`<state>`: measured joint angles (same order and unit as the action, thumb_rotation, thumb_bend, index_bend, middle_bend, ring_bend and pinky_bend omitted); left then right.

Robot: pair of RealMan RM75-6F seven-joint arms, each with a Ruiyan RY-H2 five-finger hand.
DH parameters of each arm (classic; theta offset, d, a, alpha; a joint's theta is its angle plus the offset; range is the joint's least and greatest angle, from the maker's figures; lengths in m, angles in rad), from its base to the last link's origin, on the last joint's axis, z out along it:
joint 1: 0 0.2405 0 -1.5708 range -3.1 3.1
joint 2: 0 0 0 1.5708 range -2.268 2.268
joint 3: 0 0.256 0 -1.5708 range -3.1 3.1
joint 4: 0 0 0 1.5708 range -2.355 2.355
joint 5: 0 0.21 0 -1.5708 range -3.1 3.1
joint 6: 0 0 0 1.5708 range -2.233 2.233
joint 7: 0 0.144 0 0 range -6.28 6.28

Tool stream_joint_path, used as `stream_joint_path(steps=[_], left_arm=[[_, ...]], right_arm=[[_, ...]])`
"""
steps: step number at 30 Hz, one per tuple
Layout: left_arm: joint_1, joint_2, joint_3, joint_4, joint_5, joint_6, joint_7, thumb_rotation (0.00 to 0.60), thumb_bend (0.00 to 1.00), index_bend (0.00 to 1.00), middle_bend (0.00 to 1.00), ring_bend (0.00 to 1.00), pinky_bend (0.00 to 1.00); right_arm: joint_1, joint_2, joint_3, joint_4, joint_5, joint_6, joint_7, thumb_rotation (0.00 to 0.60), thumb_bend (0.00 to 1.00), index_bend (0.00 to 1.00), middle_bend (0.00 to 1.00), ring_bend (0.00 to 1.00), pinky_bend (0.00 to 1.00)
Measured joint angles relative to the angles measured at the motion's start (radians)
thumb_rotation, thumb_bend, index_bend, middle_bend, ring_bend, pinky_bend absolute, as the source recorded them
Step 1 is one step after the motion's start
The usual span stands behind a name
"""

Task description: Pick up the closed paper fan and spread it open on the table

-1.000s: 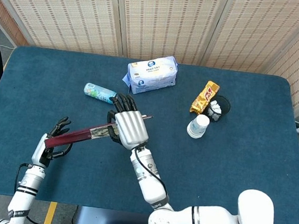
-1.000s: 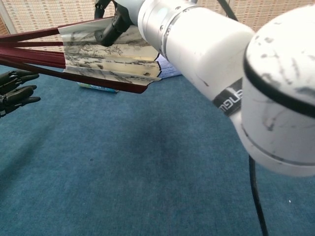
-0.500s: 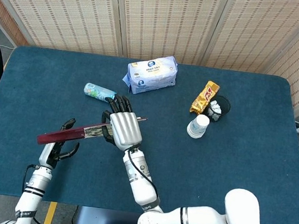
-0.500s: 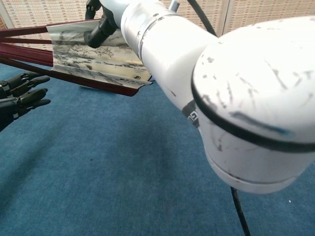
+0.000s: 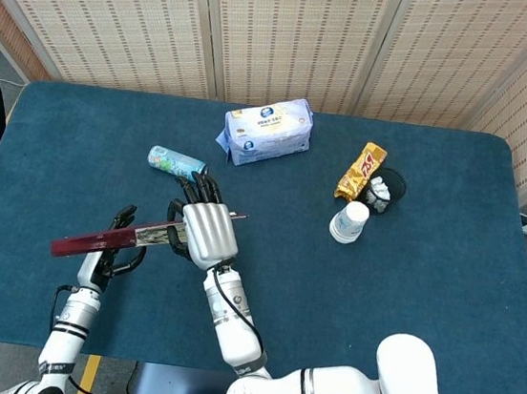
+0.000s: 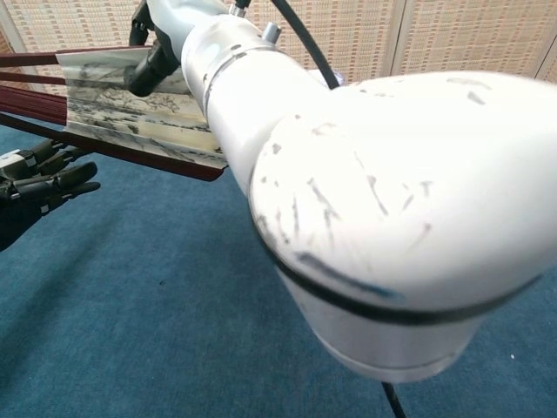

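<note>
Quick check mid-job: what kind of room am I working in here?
Probably a lab or test bay, not a home: a blue-carpeted table, woven folding screens behind it, and yellow floor tape by the near edge.

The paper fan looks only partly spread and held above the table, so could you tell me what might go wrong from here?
1. The right hand holds the paper fan near its paper end, so squeezing or pulling could crease or tear the folds seen in the chest view.
2. The left hand sits beneath the dark ribs with fingers apart; if it misses them, the fan may swing or drop.
3. The small tube lies just beyond the right hand and could be knocked while spreading.
</note>
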<state>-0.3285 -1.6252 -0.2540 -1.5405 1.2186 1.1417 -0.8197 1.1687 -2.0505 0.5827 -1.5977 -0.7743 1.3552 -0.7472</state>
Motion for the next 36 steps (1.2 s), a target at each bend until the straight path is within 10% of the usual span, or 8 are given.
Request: stream_joint_path(steps=[12,24,36], left_arm=[[0.011,0.036,0.004,-0.096,0.053,-0.009,-0.071,0.600,0.38,0.06,0.00,0.00,0.08],[0.009,0.025,-0.005,-0.084,0.022,-0.011,-0.054,0.600,0.43,0.50,0.01,0.00,0.09],[0.010,0.009,-0.028,-0.088,0.012,0.009,-0.038,0.600,0.54,0.64,0.07,0.00,0.10]], right_arm=[[0.030,-0.047,0.003,0.071,-0.007,0.000,0.003,0.600,0.60,0.73,0.12,0.00,0.03],[0.020,-0.049,0.017,0.075,-0.014,-0.004,0.028,0.600,0.60,0.73,0.12,0.00,0.03],[0.015,-0.045,0.010,0.058,-0.018,0.000,0.018,0.600,0.60,0.73,0.12,0.00,0.03]])
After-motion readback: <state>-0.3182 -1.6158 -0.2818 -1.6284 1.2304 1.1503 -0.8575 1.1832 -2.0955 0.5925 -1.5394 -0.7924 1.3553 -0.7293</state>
